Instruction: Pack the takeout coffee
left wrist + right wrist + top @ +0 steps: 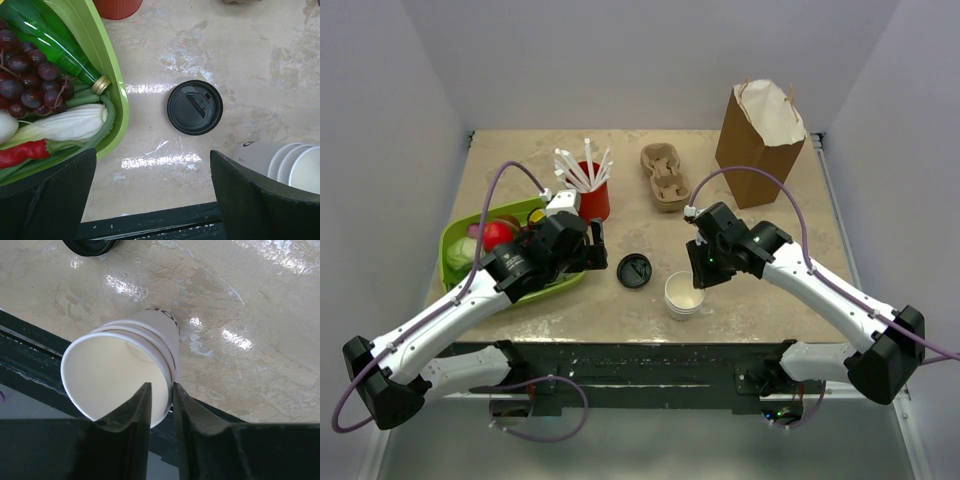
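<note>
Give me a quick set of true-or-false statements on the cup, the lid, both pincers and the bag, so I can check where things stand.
1. The black lid sits on the white cup. False: the lid lies loose on the table, beside the cup and apart from it; the cup is open-topped.
2. The right pincer has the cup's rim between its fingers, one inside and one outside. True.
3. The left pincer holds the lid. False: it is open and holds nothing.
4. The paper bag stands upright at the far right of the table. True.
</note>
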Controlling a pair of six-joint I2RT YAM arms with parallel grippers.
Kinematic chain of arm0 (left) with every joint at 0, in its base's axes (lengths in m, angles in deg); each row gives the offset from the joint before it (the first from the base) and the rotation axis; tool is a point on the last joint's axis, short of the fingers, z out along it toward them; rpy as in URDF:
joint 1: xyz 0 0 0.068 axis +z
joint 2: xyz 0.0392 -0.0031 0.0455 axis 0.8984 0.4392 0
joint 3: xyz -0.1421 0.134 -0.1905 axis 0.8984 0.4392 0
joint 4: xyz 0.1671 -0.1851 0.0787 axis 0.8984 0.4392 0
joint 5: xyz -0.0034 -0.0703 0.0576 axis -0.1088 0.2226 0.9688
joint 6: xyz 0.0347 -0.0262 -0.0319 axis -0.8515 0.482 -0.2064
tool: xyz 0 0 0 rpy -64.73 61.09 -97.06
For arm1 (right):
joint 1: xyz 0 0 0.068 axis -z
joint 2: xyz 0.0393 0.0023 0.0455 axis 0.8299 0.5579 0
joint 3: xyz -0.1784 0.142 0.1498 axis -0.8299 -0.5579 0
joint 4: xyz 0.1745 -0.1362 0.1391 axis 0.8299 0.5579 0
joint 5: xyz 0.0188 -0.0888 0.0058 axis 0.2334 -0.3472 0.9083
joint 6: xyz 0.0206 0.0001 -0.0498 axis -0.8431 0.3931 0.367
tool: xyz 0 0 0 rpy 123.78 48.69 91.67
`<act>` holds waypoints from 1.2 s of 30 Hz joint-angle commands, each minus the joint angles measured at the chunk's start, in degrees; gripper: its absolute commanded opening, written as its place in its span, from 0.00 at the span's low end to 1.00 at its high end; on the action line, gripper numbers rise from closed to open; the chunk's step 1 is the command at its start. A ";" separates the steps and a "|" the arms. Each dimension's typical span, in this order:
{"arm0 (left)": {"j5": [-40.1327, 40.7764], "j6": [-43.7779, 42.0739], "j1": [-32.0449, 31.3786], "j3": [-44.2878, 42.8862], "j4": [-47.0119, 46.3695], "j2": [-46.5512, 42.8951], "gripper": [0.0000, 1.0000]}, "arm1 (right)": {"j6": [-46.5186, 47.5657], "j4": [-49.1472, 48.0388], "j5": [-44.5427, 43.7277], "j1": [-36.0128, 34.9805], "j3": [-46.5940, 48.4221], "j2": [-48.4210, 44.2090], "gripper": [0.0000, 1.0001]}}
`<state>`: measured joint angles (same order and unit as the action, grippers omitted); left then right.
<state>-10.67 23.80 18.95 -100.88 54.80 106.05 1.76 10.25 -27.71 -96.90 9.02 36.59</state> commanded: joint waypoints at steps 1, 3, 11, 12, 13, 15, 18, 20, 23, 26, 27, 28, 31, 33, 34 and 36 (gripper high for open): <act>0.55 -0.97 0.43 0.23 -0.06 -1.49 1.00 | -0.94 0.15 -0.38 -0.23 -0.11 -0.58 0.22; 0.29 -0.97 0.43 0.14 0.03 -1.41 1.00 | -0.85 0.15 -0.12 -0.23 0.06 -0.58 0.13; -1.56 -1.76 0.43 0.31 -1.38 -1.94 1.00 | -0.59 0.59 1.46 -0.31 3.13 -1.81 0.00; -2.08 -2.03 0.43 0.40 -1.55 -2.11 1.00 | -0.59 0.33 1.90 -0.31 3.66 -2.42 0.00; -2.35 -2.12 0.43 0.49 -2.08 -2.29 1.00 | -0.68 0.24 2.69 -0.23 4.01 -2.69 0.00; -2.79 -2.38 0.43 0.40 -2.34 -2.64 1.00 | -0.76 0.15 3.31 -0.31 5.15 -3.56 0.00; -2.62 -2.38 0.43 0.40 -2.78 -2.64 1.00 | -0.06 -0.20 5.59 -0.23 6.03 -4.36 0.00; -3.14 -2.20 0.43 0.40 -3.40 -2.38 1.00 | -0.15 -0.64 6.03 -0.31 6.04 -4.80 0.00; -5.42 -2.82 0.43 0.84 -4.89 -1.67 1.00 | -0.67 -1.43 6.82 -0.23 5.34 -4.88 0.00; -7.00 -2.82 0.43 1.19 -6.21 -0.79 1.00 | -1.38 -3.27 6.91 -0.23 4.98 -5.06 0.00; -9.71 -2.82 0.43 2.41 -7.08 -0.53 1.00 | -1.55 -3.63 7.00 -0.05 4.63 -5.15 0.00; -11.91 -3.17 0.43 3.21 -9.53 -0.44 1.00 | -1.82 -4.42 6.92 -0.14 4.37 -5.06 0.00; -19.64 -2.56 0.43 7.33 -14.45 0.35 1.00 | -3.05 -6.26 7.53 0.47 2.88 -4.80 0.00; -24.99 -1.95 0.43 9.96 -16.66 1.40 1.00 | -4.54 -7.32 8.32 2.31 1.30 -5.06 0.00; -26.42 -1.68 0.43 10.76 -18.93 1.75 1.00 | -4.89 -8.54 9.54 3.02 0.68 -5.32 0.00; -30.36 -0.71 0.43 13.48 -21.49 1.84 1.00 | -5.51 -9.60 11.04 5.04 -0.90 -6.20 0.00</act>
<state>-29.54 22.40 19.08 -91.33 41.97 107.29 -1.08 5.35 -20.43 -94.87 10.53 32.50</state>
